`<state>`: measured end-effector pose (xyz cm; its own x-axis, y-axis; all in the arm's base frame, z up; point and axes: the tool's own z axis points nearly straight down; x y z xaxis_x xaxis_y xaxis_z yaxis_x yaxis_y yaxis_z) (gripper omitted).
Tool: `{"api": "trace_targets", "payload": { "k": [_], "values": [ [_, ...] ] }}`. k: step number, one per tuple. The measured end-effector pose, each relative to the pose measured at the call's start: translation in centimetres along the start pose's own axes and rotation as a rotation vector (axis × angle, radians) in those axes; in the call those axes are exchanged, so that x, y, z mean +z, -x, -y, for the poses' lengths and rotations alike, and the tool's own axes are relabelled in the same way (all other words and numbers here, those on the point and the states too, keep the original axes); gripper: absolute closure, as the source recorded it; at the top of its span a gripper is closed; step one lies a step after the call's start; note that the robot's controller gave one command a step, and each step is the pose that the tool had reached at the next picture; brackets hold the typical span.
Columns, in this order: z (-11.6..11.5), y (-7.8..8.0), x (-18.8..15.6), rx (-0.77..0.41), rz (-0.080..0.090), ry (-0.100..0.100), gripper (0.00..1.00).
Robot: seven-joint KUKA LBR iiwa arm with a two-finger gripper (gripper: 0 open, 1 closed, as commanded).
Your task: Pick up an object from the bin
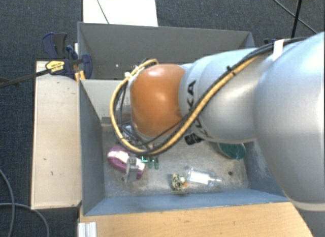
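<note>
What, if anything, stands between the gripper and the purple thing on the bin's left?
Nothing visible does. The gripper is low, right beside the purple thing, at its right edge, with no item between them. The clear tube and the teal thing lie farther right.

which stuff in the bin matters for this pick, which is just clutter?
In play: gripper, low at left in the bin; purple-and-white thing right beside it.
Lying about: clear plastic piece, front middle; teal thing, part hidden under the arm.
</note>
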<state>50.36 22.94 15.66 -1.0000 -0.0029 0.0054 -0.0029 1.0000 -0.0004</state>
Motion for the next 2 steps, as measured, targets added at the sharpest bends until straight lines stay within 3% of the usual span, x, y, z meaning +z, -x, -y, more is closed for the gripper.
{"api": "trace_targets", "payload": {
  "k": [1, 2],
  "values": [
    [4.0, 3.7, 7.2, 0.055, 0.013, 0.006, 0.00],
    [4.0, -0.6, 5.6, 0.174, 0.004, 0.001, 0.00]
  ]
}}
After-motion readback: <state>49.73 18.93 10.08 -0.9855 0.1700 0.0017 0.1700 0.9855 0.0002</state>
